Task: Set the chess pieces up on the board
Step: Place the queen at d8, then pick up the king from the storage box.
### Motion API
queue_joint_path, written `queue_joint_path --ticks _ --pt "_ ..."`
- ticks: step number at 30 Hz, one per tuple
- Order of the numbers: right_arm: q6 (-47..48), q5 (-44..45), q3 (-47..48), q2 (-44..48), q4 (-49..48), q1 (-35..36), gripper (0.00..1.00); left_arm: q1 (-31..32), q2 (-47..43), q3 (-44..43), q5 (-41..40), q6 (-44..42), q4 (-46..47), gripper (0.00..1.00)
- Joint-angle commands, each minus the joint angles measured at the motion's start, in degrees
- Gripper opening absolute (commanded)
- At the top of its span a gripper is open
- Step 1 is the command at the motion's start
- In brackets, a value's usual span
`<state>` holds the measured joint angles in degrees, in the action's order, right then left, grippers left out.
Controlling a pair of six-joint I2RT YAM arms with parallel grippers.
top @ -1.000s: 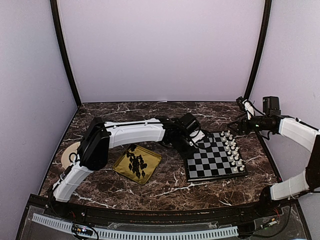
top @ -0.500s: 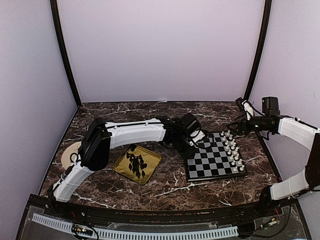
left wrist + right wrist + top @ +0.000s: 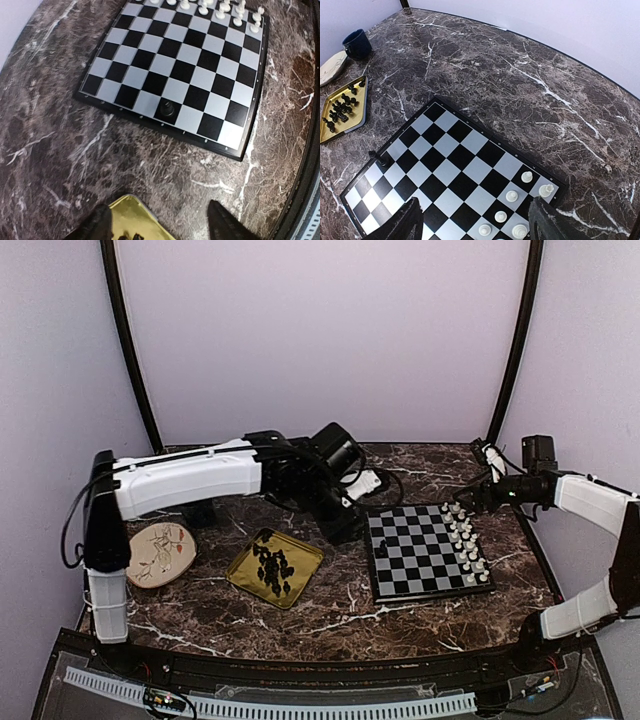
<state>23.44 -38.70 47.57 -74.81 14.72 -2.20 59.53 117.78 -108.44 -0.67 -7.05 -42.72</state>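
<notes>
Starting nearest you, the square gold tray (image 3: 300, 565) lies on the marble table (image 3: 340, 620) left of the board. The black chess pieces (image 3: 272, 566) in it form one dark heap (too clumped to count or sort by kind). The floral plate (image 3: 160, 552) lies further left, its left rim tucked behind the left arm (image 3: 180, 480).

The board (image 3: 420, 560) lies flat just right of the tray. One black piece (image 3: 166, 107) stands alone on a dark square in the edge row facing the tray. It is black on black, so you cannot tell its kind. The white pieces (image 3: 466, 540) line the opposite side in two rows, and both wrist views cut some of them off.

The left gripper (image 3: 157, 204) hangs over the gap between tray and board, its fingers spread wide and gripping nothing. The right gripper (image 3: 475, 200) hovers by the board's far right corner, likewise spread and empty. A blue mug (image 3: 357, 44) shows clearly only in the right wrist view, beside the plate.
</notes>
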Motion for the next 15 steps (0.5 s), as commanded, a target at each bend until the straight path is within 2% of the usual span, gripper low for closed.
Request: queue_joint_path --ticks 1,3,7,9,11,15 --pt "0.52 0.33 1.13 -0.21 0.2 0.3 0.73 -0.18 -13.4 11.68 -10.34 3.35 3.72 0.98" --pt "0.47 0.42 1.14 -0.25 0.21 0.39 0.73 -0.68 -16.07 14.94 -18.04 7.89 2.84 0.99" --pt "0.46 0.43 1.2 -0.44 0.16 0.46 0.73 -0.9 -15.25 16.12 -25.87 11.36 -6.88 0.99" --pt "0.39 0.46 1.23 -0.52 0.19 0.6 0.73 -0.9 -14.96 18.42 -30.17 12.79 -8.79 0.99" --pt "0.31 0.5 1.3 -0.41 0.25 0.76 0.73 -1.14 -16.93 23.71 -31.97 13.07 -4.96 0.99" --pt "0.14 0.7 1.04 0.43 0.14 0.81 0.73 -3.86 -23.6 33.16 -27.76 14.22 5.3 0.99"
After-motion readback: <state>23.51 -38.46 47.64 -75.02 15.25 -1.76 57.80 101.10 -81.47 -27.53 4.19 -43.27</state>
